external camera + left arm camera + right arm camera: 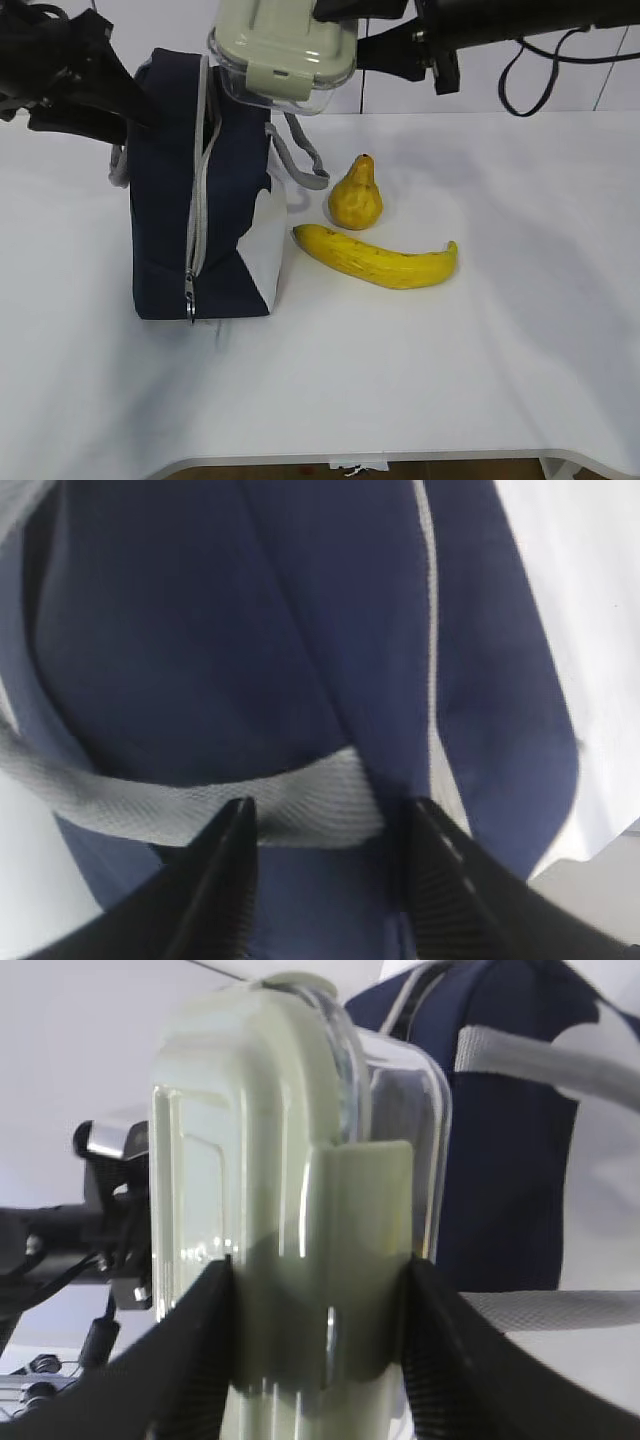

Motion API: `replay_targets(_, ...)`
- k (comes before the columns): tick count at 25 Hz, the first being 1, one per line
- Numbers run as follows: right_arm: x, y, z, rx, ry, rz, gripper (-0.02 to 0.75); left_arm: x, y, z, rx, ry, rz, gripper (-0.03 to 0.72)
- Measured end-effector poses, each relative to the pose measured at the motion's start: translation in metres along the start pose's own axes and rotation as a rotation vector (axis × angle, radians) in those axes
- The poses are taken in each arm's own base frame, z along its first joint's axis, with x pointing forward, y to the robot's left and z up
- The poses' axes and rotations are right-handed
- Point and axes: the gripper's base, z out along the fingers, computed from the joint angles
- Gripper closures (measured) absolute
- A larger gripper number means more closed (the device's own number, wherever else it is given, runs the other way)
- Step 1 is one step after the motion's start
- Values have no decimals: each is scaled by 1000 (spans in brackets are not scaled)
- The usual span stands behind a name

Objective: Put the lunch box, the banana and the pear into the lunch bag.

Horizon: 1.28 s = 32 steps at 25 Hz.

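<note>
The right gripper (318, 1360) holds the lunch box (283, 55) in the air, its fingers (195, 1360) pinching the pale green lid and clear body from both sides; in the exterior view the box hangs just above the top right corner of the lunch bag (205, 190). The left gripper (330, 880) is at the bag's upper left, its fingers (225, 875) closing on a grey handle strap (200, 805) that runs between them across the navy fabric. The bag stands upright on the white worktop (450, 380), its grey zipper strip (197, 215) facing the camera and parted near the top. Below the right fingers and to their side, the pear (356, 196) stands upright on the worktop, just right of the bag. The banana (378, 257) lies just in front of the pear, one tip near the bag's white side panel.
</note>
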Motion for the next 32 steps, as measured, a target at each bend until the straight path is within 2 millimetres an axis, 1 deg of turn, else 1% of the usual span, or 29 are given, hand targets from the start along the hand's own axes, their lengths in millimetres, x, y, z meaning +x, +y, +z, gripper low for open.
replay_targets(1,1,-3,4,2,8,5,383,-2,6,9,4,19,-15,321)
replay_targets(2,2,-7,10,3,16,8,383,-3,7,11,5,25,-19,436)
replay_targets(3,3,-9,14,3,23,8,383,-2,8,12,6,31,-21,436)
replay_targets(4,2,-11,19,3,29,5,383,-2,8,13,7,35,-15,564)
replay_targets(5,2,-11,22,1,33,1,383,-2,8,13,8,39,-2,609)
replay_targets(6,1,-12,26,-2,37,-2,383,-1,8,13,9,41,5,609)
replay_targets(7,0,-10,30,-8,40,-8,383,-2,8,13,9,41,6,661)
replay_targets(11,-4,-5,45,-26,42,-40,383,-1,7,12,13,50,20,673)
replay_targets(14,-4,-6,55,-24,32,-54,383,0,7,12,18,61,20,673)
replay_targets(15,-4,-9,57,-21,35,-50,383,0,6,12,19,64,21,673)
replay_targets(20,0,-43,75,29,63,-5,383,2,5,12,29,87,24,674)
replay_targets(23,0,-59,75,84,83,-19,383,2,5,11,32,90,23,674)
replay_targets(26,-1,-68,70,146,99,-62,383,2,4,11,43,85,16,674)
replay_targets(29,-3,-70,68,161,97,-73,383,1,2,11,62,82,7,674)
replay_targets(32,2,-69,78,164,113,-91,383,2,2,11,68,85,4,675)
